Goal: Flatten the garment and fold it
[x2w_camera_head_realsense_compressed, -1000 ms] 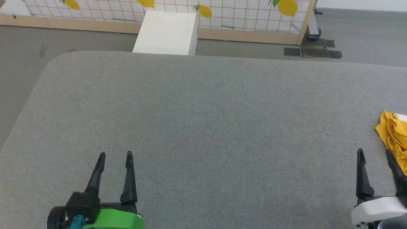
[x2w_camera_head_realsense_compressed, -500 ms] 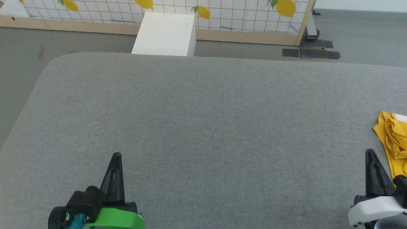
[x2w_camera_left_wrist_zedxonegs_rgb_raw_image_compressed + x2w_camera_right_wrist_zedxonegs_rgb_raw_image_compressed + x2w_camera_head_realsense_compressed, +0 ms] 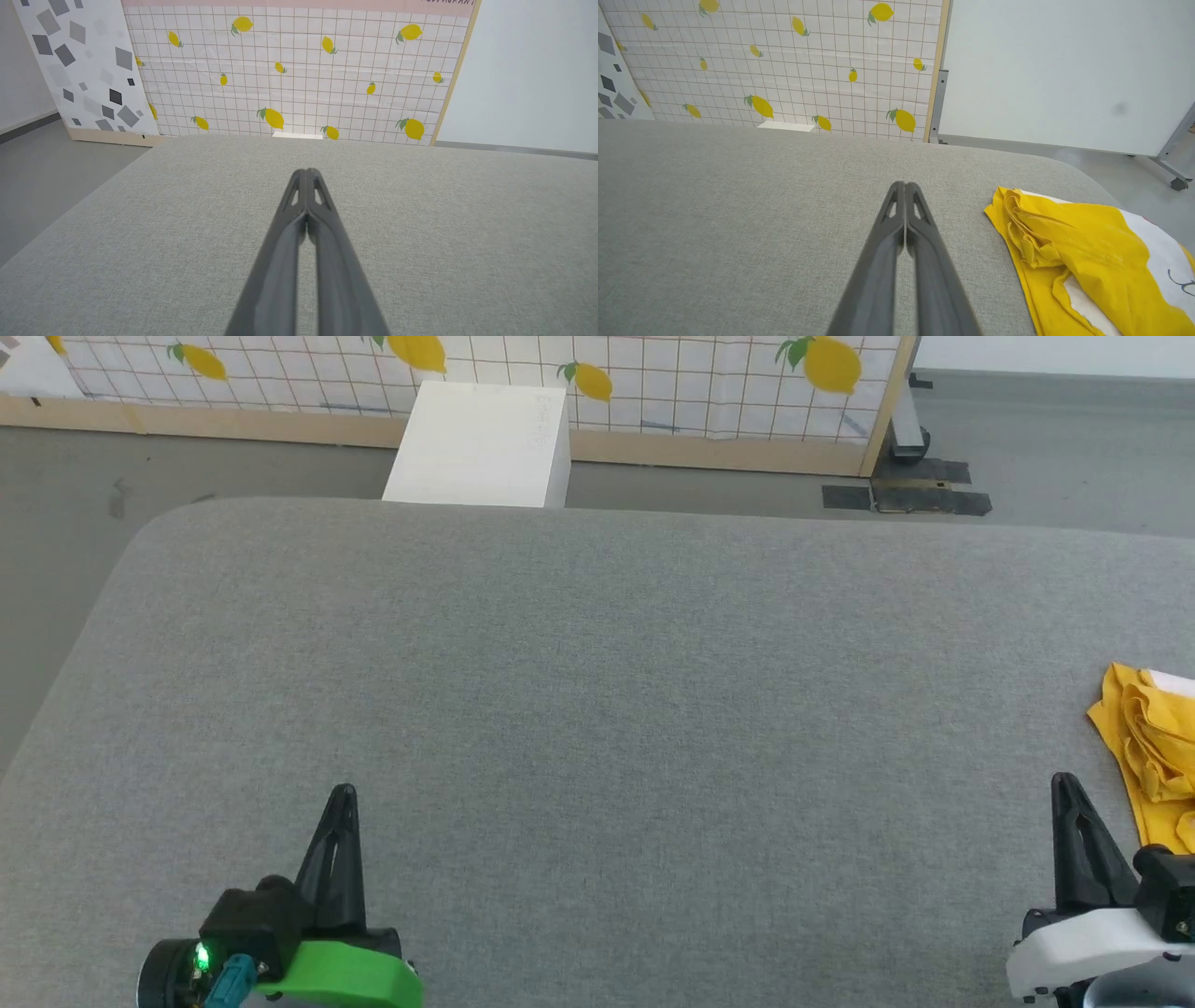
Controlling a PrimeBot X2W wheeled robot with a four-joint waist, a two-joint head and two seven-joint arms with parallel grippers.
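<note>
Head view: left gripper (image 3: 343,791), right gripper (image 3: 1065,780) snapped together, empty, since second ago; shirt (image 3: 1145,742) bunched at worktop's (image 3: 597,691) right edge, untouched; flattening unstarted.

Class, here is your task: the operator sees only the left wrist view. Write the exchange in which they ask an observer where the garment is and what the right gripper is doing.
Operator: My view has the left gripper shut over the grey table. Where is the garment?
Observer: The garment lies crumpled on the table's right side, just right of the right gripper.
Operator: Does the right gripper hold it?
Observer: No. It is shut on nothing, its tips beside the cloth, not touching.
</note>
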